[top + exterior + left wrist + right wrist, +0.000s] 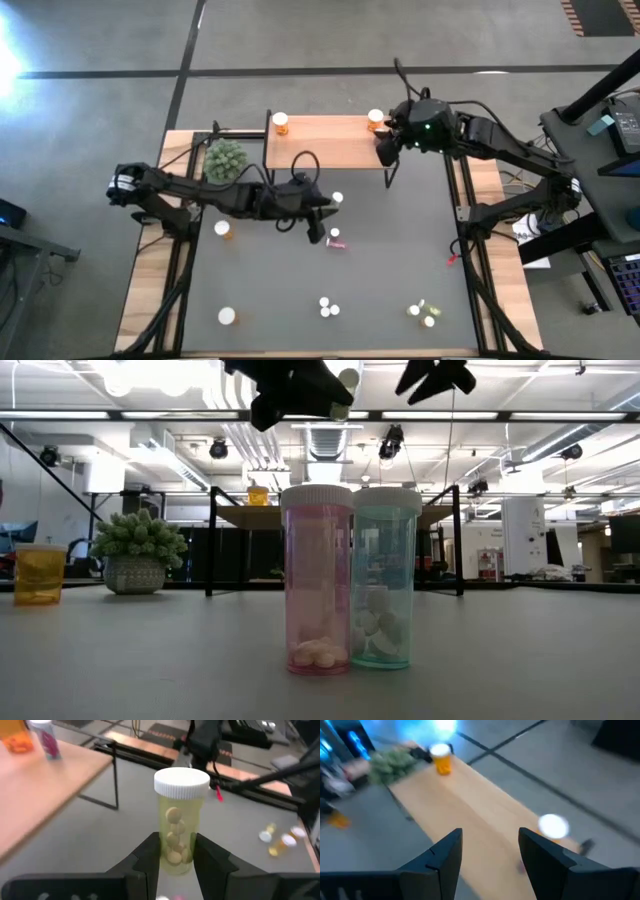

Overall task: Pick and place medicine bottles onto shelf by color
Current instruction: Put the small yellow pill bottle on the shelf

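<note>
Mid-carry: left gripper [175, 851] pinching yellow-green bottle [178, 822] at frame centre, clear of mat. Next, bearing toward shelf [325, 142], upper centre. Right gripper [487, 851] spread above shelf.

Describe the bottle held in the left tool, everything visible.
The bottle is a small clear yellow-green plastic cylinder with a white ribbed round cap, upright, holding several pale round pills stacked inside. The left tool clamps its lower body between two dark fingers, above the grey mat. The high view shows its white cap near the tool's tip. Nothing else touches it.
</note>
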Controlling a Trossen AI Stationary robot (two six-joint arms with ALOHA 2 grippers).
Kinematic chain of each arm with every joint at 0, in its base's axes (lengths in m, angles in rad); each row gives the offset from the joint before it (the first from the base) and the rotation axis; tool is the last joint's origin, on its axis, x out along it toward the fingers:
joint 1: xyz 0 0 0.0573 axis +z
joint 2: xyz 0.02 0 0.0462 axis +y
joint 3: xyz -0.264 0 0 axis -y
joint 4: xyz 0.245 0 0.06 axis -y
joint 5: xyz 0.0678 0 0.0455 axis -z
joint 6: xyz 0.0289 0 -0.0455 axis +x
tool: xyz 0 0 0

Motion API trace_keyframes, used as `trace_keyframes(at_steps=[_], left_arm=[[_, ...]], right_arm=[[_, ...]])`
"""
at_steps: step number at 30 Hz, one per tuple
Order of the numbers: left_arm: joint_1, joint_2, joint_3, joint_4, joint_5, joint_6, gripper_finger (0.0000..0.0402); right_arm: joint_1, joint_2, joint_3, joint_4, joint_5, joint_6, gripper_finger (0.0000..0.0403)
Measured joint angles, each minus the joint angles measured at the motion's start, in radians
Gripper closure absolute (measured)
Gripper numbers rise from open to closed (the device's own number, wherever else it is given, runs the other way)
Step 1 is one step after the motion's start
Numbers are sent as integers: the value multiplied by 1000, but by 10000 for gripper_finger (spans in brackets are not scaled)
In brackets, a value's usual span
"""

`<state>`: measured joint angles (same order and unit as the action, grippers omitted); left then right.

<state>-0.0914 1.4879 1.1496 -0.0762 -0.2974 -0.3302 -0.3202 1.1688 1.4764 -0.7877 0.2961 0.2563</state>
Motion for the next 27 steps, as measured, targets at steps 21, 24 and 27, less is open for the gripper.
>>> trace_keyframes(at_steps=[21, 24, 27], left_arm=[[134, 2, 41, 1, 193, 215, 317], [144, 2, 42, -51, 225, 215, 317], [152, 2, 42, -77, 247, 208, 317]], right_arm=[[8, 122, 2, 71, -662, 562, 218], [14, 140, 12, 73, -724, 517, 218], [23, 154, 29, 84, -722, 469, 218]])
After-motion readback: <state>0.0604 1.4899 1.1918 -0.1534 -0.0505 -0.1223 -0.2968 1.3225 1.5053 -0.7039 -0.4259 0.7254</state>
